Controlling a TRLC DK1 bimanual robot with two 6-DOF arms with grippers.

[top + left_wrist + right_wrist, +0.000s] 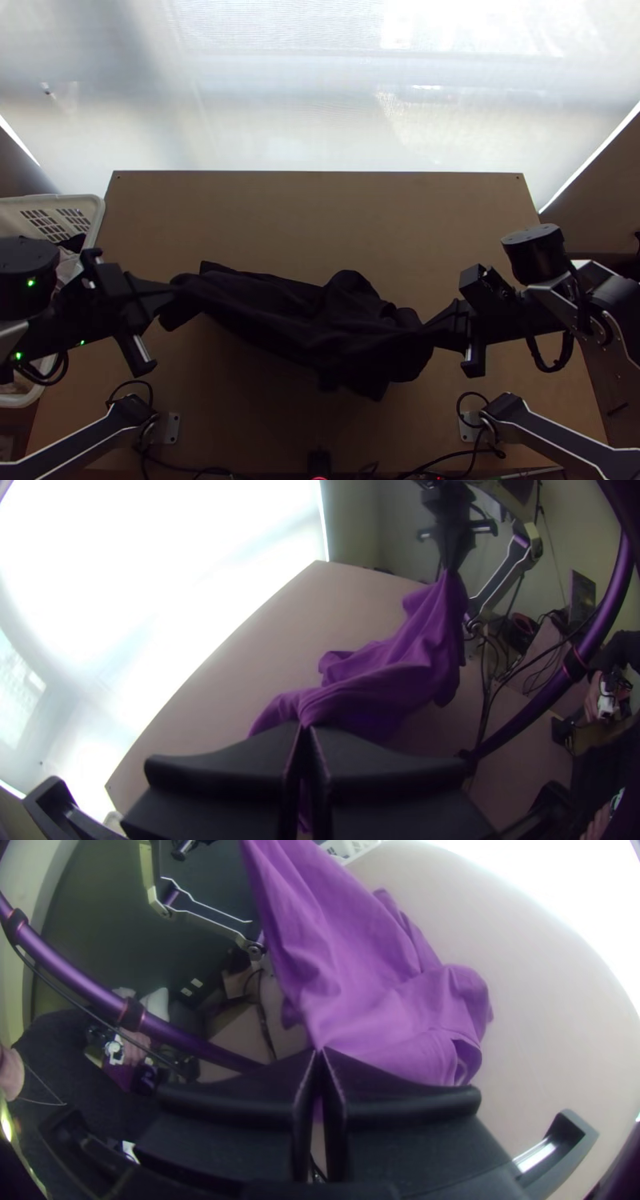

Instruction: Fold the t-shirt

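The t-shirt (320, 316) looks nearly black in the top view and purple in the wrist views. It hangs in loose folds between both grippers, bunched in the middle. My left gripper (172, 292) is shut on its left end; in the left wrist view the fingertips of my left gripper (305, 730) meet on the purple cloth (400, 673). My right gripper (436, 326) is shut on the right end, and in the right wrist view my right gripper (321, 1055) pinches the purple cloth (373, 987). Folds hide how the shirt's parts lie.
A white basket (100, 220) with dark and light cloth in it stands at the table's left edge. Bare wooden table (320, 216) lies beyond the shirt. Cables (472, 456) run along the near edge. A person's hand (593, 697) shows at the left wrist view's edge.
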